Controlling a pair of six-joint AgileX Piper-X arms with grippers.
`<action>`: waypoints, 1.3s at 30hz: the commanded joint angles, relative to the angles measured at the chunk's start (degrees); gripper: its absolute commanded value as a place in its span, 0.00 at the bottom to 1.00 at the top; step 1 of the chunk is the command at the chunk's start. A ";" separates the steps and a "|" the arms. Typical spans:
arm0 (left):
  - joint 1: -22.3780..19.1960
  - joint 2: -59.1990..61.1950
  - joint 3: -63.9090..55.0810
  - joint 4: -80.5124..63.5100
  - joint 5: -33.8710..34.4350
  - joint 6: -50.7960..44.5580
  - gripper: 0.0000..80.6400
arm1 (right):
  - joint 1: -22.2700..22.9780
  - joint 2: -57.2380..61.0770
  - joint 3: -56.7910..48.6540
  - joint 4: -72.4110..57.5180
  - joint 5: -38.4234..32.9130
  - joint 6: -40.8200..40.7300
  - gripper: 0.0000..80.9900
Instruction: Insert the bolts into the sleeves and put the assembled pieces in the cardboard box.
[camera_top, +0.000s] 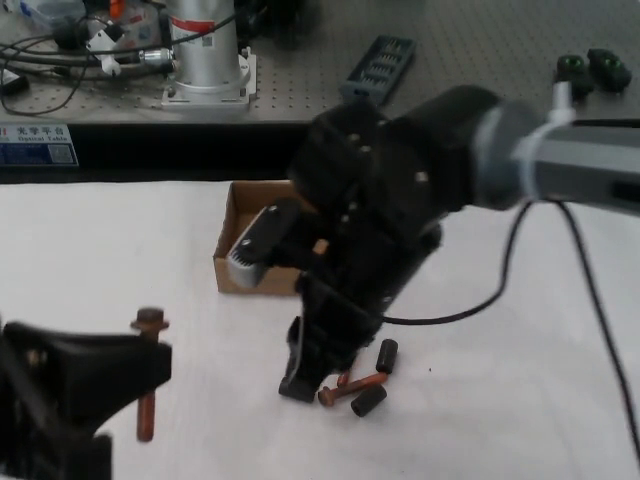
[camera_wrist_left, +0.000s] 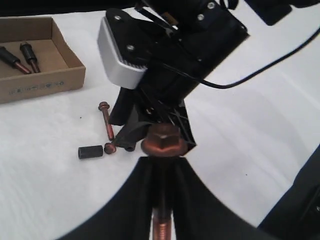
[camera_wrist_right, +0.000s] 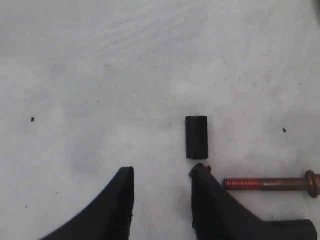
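- High view: the left gripper (camera_top: 140, 362) is clamped on a bolt (camera_top: 147, 410), well in front of the box (camera_top: 232, 262) and off to its left. The bolt stands about upright, head up and long axis vertical.
- The right gripper (camera_top: 315, 375) hangs low just in front of the box, over two loose sleeves (camera_top: 386, 356) and spare bolts (camera_top: 350, 388).
- Left wrist view: the held bolt's head sits just past the fingertips (camera_wrist_left: 145, 167). Two finished pieces (camera_wrist_left: 20, 59) lie in the box.
- Right wrist view: the right gripper's jaws stand wide apart and hold nothing. One sleeve lies flat on the bench (camera_wrist_right: 75, 75), its long axis running away from the gripper. It sits off one fingertip (camera_wrist_right: 199, 172), perhaps touching it, not between the two.
- Judgement: the step in hand is fetching a sleeve for the waiting bolt. The next move calls for a sideways shift to straddle the sleeve, then a grip across its width.
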 joint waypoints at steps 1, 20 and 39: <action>0.08 -3.82 1.39 1.61 2.40 -0.71 0.01 | 0.21 0.79 -3.36 1.86 0.44 -0.49 0.36; 0.08 -7.40 1.64 4.08 6.16 -0.71 0.01 | 1.23 13.48 -10.62 3.80 8.16 -6.04 0.36; 0.08 -7.40 1.64 3.98 5.67 -0.71 0.01 | 1.23 13.64 -10.62 3.16 5.85 -0.48 0.05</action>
